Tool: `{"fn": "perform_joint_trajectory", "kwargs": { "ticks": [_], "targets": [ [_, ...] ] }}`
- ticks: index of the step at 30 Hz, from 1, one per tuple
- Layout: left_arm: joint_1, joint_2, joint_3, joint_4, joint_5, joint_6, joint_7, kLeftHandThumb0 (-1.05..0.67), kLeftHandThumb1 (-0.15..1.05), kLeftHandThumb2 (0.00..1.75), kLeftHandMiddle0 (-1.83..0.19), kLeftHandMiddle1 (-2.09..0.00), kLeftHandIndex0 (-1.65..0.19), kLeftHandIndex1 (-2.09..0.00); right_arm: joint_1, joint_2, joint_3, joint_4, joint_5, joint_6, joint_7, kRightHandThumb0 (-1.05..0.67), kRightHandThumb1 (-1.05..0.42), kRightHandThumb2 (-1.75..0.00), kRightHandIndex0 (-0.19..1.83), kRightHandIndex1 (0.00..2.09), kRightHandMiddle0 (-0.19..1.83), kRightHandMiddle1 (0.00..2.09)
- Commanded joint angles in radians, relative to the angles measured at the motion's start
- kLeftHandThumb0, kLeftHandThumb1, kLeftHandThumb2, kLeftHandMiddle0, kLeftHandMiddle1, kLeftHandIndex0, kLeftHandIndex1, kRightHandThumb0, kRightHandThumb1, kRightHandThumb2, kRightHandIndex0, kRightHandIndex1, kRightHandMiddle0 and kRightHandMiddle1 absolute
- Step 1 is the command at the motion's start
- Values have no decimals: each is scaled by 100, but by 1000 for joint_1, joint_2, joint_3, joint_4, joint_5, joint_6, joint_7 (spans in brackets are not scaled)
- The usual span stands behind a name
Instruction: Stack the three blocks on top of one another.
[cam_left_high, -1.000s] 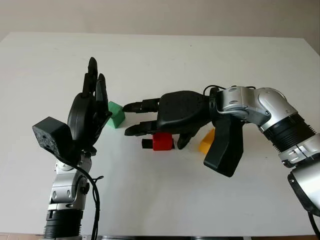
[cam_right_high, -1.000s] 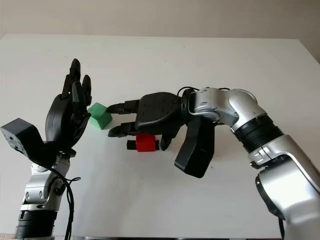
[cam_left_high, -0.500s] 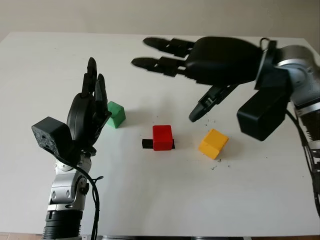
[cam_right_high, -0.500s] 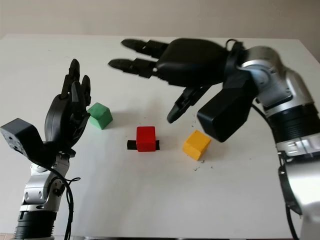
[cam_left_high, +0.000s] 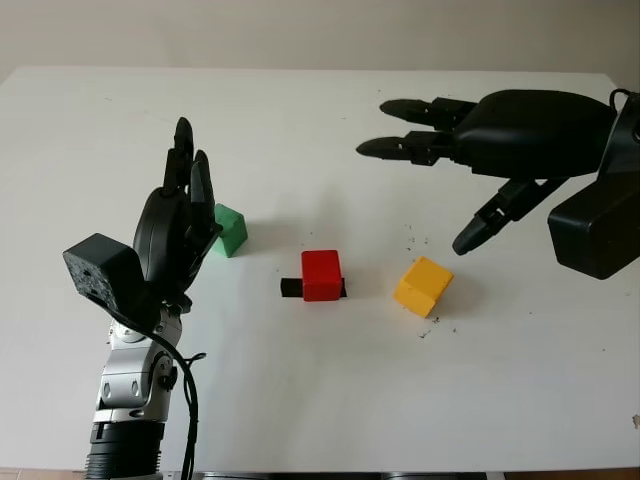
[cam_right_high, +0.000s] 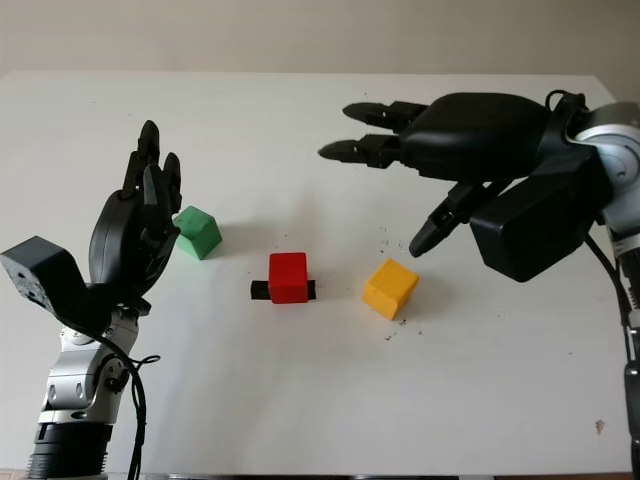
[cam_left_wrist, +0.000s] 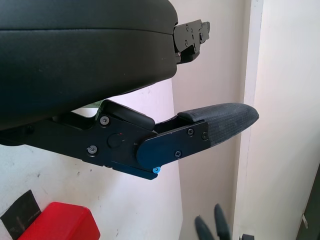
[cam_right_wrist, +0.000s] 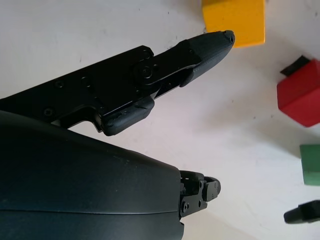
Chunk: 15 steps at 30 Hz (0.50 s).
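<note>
Right robot hand (cam_left_high: 470, 160): open, empty, above yellow block (cam_left_high: 423, 286). Left robot hand (cam_left_high: 180, 225): open, idle. Risk: descending thumb could knock block aside.

The left hand (cam_left_high: 180, 225) is matte black with a smooth rounded shell and jointed fingers, mounted on a silver wrist (cam_left_high: 135, 385) with a black ribbed collar and a loose black cable. A black boxy camera (cam_left_high: 100, 275) sits beside it. The right hand (cam_right_high: 465, 135) matches, its finger links fastened with small screws.
</note>
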Motion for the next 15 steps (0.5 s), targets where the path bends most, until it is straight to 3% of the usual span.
{"fn": "perform_joint_trajectory", "kwargs": {
  "ticks": [1,15],
  "targets": [
    [-1,6,3,-20,-3,-3,-4,-75,105,71,19,0,19,0,19,-20,-2,-26,-9,-20,3,-81,-94,-5,-11,6,15,13],
    [13,5,9,-42,-4,13,1,-75,105,71,19,0,19,0,152,-26,9,-104,-30,-47,34,-72,-87,-4,-13,5,24,12]
  ]
}}
